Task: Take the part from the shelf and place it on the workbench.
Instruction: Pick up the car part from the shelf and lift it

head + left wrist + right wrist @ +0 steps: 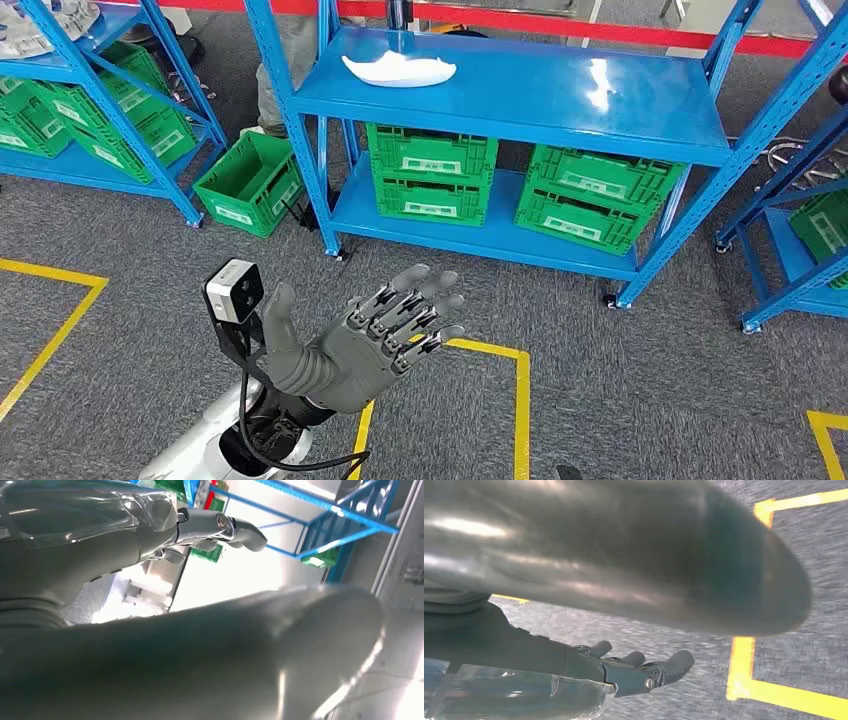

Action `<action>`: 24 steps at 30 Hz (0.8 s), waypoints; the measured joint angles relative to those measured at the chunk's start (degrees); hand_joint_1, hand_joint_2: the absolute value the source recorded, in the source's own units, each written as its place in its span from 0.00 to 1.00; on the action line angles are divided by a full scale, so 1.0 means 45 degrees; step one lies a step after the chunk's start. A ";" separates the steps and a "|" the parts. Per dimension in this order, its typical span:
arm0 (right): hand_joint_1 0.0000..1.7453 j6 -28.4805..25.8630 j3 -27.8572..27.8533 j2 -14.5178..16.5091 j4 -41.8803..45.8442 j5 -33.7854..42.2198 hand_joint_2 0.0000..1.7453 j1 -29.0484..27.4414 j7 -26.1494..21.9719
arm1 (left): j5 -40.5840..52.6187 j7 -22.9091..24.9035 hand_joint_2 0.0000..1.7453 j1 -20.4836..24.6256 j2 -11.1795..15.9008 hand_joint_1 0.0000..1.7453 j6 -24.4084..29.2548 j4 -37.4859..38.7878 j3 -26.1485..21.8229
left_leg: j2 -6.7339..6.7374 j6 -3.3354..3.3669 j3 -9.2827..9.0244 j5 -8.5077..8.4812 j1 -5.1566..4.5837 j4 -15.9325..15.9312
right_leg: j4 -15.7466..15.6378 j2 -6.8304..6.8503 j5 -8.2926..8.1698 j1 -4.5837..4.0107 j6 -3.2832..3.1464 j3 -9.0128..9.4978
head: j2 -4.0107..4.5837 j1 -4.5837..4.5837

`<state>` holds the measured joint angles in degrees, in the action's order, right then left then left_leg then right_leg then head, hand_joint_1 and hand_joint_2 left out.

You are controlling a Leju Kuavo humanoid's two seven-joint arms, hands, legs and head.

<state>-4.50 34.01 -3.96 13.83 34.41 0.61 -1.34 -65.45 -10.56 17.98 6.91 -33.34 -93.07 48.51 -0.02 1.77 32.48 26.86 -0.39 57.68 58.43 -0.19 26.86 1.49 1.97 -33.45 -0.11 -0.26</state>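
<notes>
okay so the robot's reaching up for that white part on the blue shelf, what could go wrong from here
1. The white part lies near the left end of the top shelf; a clumsy touch by the open left hand could push it off onto the floor.
2. The shelf's blue upright post stands just beside the part, so the raised arm might clip it.
3. The part looks thin and curved, so it may slip from the fingers.

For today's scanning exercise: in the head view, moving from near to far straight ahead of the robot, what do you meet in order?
Raised left hand → grey floor with yellow tape line → green crates on the lower shelf → white part on the blue top shelf.
</notes>
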 joint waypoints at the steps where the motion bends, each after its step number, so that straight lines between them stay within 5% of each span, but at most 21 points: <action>1: 0.00 -0.0032 0.0000 -0.0011 -0.0006 0.0028 0.00 -0.0018 -0.0045 | -0.0032 -0.0002 0.00 -0.0002 0.0000 0.00 -0.0041 0.0000 0.0007 | 0.0001 -0.0023 0.0004 0.0022 0.0014 0.0005 | -0.0008 -0.0003 0.0002 0.0023 -0.0046 0.0011 | 0.0000 -0.0002; 4: 0.00 -0.0176 -0.0001 -0.0074 -0.0031 0.0154 0.00 -0.0087 -0.0250 | -0.0116 -0.0046 0.00 -0.0003 -0.0039 0.00 -0.0269 -0.0008 0.0027 | 0.0003 -0.0187 0.0299 0.0385 0.0097 0.0624 | -0.0038 -0.0018 0.0048 0.0104 -0.0233 0.0116 | 0.0000 -0.0016; 7: 0.00 -0.0336 0.0000 -0.0173 -0.0050 0.0229 0.00 -0.0117 -0.0353 | -0.0149 -0.0147 0.00 -0.0029 -0.0097 0.00 -0.0527 0.0021 0.0033 | 0.0003 -0.0350 0.1632 0.1261 0.0172 0.2990 | -0.0039 -0.0033 0.0146 0.0065 -0.0372 0.0211 | 0.0000 -0.0028; 9: 0.00 -0.0430 0.0000 -0.0240 -0.0066 0.0246 0.00 -0.0133 -0.0358 | -0.0171 -0.0176 0.00 -0.0049 -0.0132 0.00 -0.0663 0.0088 0.0042 | 0.0001 -0.0311 0.2279 0.1174 0.0181 0.3742 | -0.0037 -0.0059 0.0234 -0.0011 -0.0416 0.0296 | 0.0000 -0.0029; 11: 0.00 -0.0499 0.0001 -0.0299 -0.0080 0.0234 0.00 -0.0135 -0.0374 | -0.0195 -0.0203 0.00 -0.0048 -0.0172 0.00 -0.0759 0.0154 0.0055 | -0.0007 -0.0074 0.1972 0.0216 0.0124 0.2629 | -0.0044 -0.0104 0.0367 -0.0110 -0.0431 0.0483 | 0.0000 -0.0029; 13: 0.00 -0.0520 0.0027 -0.0314 -0.0085 0.0146 0.00 -0.0101 -0.0398 | -0.0203 -0.0303 0.00 -0.0042 -0.0191 0.00 -0.0829 0.0188 0.0047 | 0.0013 0.0349 0.1258 -0.0551 -0.0020 0.1054 | -0.0088 -0.0133 0.0505 -0.0176 -0.0426 0.0633 | 0.0000 0.0012; 16: 0.00 -0.0407 0.0234 -0.0345 -0.0080 -0.0217 0.00 0.0034 -0.0241 | -0.0057 -0.0578 0.00 -0.0086 -0.0158 0.00 -0.0839 0.0213 -0.0029 | 0.0028 0.0727 0.0746 -0.0545 -0.0247 0.0072 | -0.0186 -0.0122 0.0482 -0.0135 -0.0210 0.0810 | 0.0000 0.0024; 19: 0.00 -0.0217 0.0511 -0.0403 -0.0058 -0.0476 0.00 0.0134 0.0052 | 0.0163 -0.0749 0.00 -0.0191 -0.0093 0.00 -0.0822 0.0239 -0.0096 | -0.0009 0.0851 0.0030 -0.0568 -0.0194 -0.0594 | 0.0162 -0.0053 0.0513 -0.0123 -0.0060 0.0799 | 0.0000 0.0023; 22: 0.00 -0.0080 0.0703 -0.0549 -0.0045 -0.0522 0.00 0.0281 0.0239 | 0.0364 -0.0843 0.00 -0.0329 -0.0055 0.00 -0.0752 0.0295 -0.0139 | -0.0004 0.0766 -0.0356 -0.0472 -0.0090 -0.0800 | 0.2276 -0.0021 0.1121 -0.0051 -0.0019 -0.0569 | 0.0000 0.0058; 24: 0.00 -0.0038 0.0787 -0.0608 -0.0045 -0.0525 0.00 0.0288 0.0331 | 0.0452 -0.0859 0.00 -0.0480 -0.0035 0.00 -0.0697 0.0347 -0.0186 | -0.0057 0.0625 -0.0517 -0.0298 -0.0019 -0.0788 | 0.3109 -0.0016 0.1348 0.0048 0.0136 -0.1409 | 0.0000 0.0056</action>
<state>-4.67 37.55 -6.69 13.62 32.05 1.90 0.15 -63.42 -14.42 15.82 6.75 -36.48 -91.50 47.68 -0.28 4.58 30.16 25.52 -0.48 54.13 72.42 -0.26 32.93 1.70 2.58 -39.79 -0.11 -0.01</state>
